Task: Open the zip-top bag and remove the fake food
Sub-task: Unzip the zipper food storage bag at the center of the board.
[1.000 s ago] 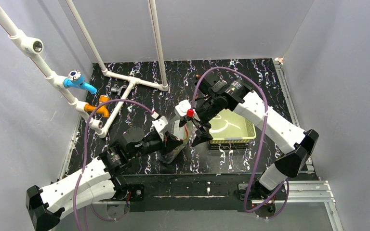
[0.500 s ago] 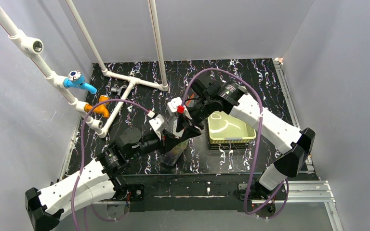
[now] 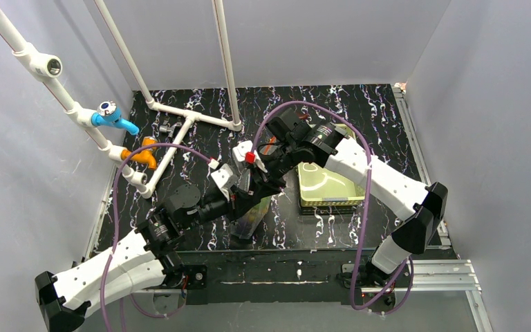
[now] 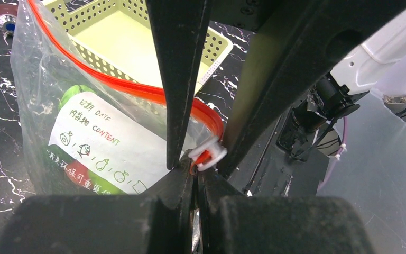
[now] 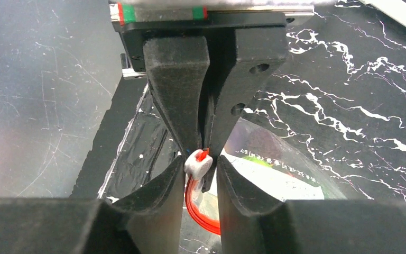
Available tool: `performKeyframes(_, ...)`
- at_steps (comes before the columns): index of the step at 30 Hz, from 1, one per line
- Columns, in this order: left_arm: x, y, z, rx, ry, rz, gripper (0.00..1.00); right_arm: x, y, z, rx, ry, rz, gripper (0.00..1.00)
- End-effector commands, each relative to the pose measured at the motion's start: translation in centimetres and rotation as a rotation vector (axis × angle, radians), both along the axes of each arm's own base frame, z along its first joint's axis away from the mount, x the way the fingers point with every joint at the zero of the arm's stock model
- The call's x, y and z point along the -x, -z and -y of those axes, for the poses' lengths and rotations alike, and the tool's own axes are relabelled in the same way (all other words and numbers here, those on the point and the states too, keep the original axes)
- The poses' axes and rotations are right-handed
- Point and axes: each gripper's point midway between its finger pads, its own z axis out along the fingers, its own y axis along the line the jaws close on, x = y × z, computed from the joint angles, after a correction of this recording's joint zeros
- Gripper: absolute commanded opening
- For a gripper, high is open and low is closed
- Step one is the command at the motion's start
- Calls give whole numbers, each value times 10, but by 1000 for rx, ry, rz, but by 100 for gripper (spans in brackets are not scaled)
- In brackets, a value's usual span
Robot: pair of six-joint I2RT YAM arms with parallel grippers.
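Near the middle of the table [image 3: 387, 111], the zip-top bag [image 4: 42, 74] stands roughly upright, with the yellow-green basket [image 3: 333, 203] just beside it at three o'clock in the top view. The left gripper [image 4: 194, 172], reaching in from eight o'clock, is clamped tight on the bag's top corner just under the end of the red-orange zipper strip [image 4: 111, 83]. The right gripper [image 5: 200, 170], coming over from two o'clock, holds its jaws narrow around the white slider [image 5: 197, 163]. A gap is still left beside it, so it reads as jaws closing on the slider rather than a pinch. The fake food [image 4: 77, 91] lies inside, green and red pieces showing around the printed label [image 4: 103, 142]. The strip looks closed along all the length that shows, running off toward ten o'clock in the left wrist view. The step in hand is probably gripping the slider to drag it along that strip. The likeliest failure is the small, smooth slider popping out of the pads if the pull is angled off the track. A pull that lifts instead of sliding could tug the thin plastic out of the left gripper's hold, and the whole bag would then follow the slider unopened. The two sets of fingers are nearly touching, so a careless start could knock them together.
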Motion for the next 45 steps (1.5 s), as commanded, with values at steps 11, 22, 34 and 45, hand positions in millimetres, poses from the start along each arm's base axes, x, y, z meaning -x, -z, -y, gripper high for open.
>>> performKeyframes(11, -4, -17, -6, 39, -35, 39, 0, 4, -13, -3, -24, 7, -7, 6)
performKeyframes(22, 17, -29, -10, 59, 69, 119, 0, 4, -6, -1, -12, 0, -6, 1)
performKeyframes(34, 17, -29, -23, 34, 34, 150, 0, 1, 4, 2, 8, -8, 16, 1)
performKeyframes(45, 27, -30, -17, 8, 106, 109, 55, 5, -12, 2, -18, -47, 20, 1)
